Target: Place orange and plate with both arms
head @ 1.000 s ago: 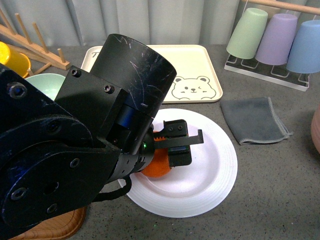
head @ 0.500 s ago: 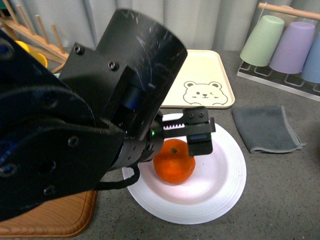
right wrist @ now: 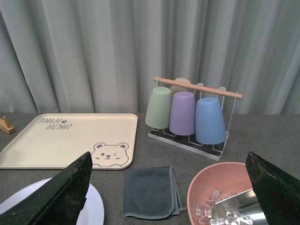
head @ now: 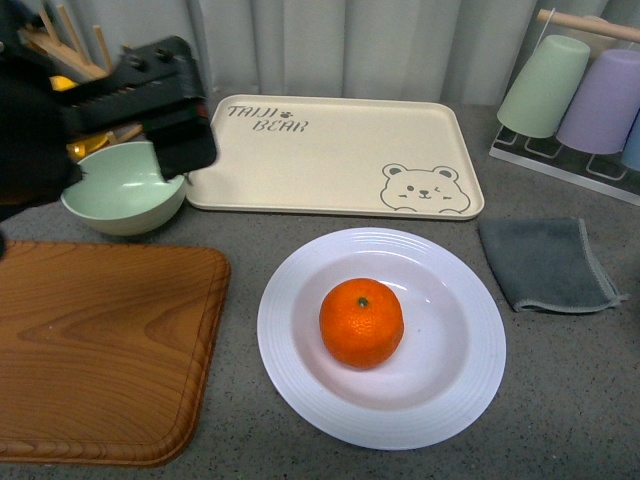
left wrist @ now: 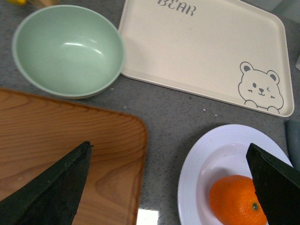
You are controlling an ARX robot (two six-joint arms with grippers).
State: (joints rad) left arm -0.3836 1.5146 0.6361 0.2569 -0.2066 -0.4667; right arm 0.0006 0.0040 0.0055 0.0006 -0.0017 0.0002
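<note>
The orange (head: 361, 322) rests free in the middle of the white ridged plate (head: 290, 375) on the grey table. My left gripper (head: 150, 105) is open and raised at the far left, over the pale green bowl and well away from the plate. In the left wrist view its fingers (left wrist: 51, 187) stand wide apart, with the gripper (left wrist: 168, 147) above the table between the wooden board and the plate (left wrist: 197, 161); the orange (left wrist: 234, 199) lies near one finger. My right gripper (right wrist: 168, 157) is open and empty, high above the cloth; only an edge of the plate (right wrist: 93, 204) shows there.
A pale green bowl (head: 120, 190) and a beige bear tray (head: 330, 150) sit behind the plate. A wooden board (head: 100, 340) lies at the left and a grey cloth (head: 545, 262) at the right. A cup rack (head: 585, 100) stands back right, and a pink bowl (right wrist: 206, 187) holds ice.
My left arm has drawn back from just over the orange to the far left. The orange stays on the plate, now in full view.
</note>
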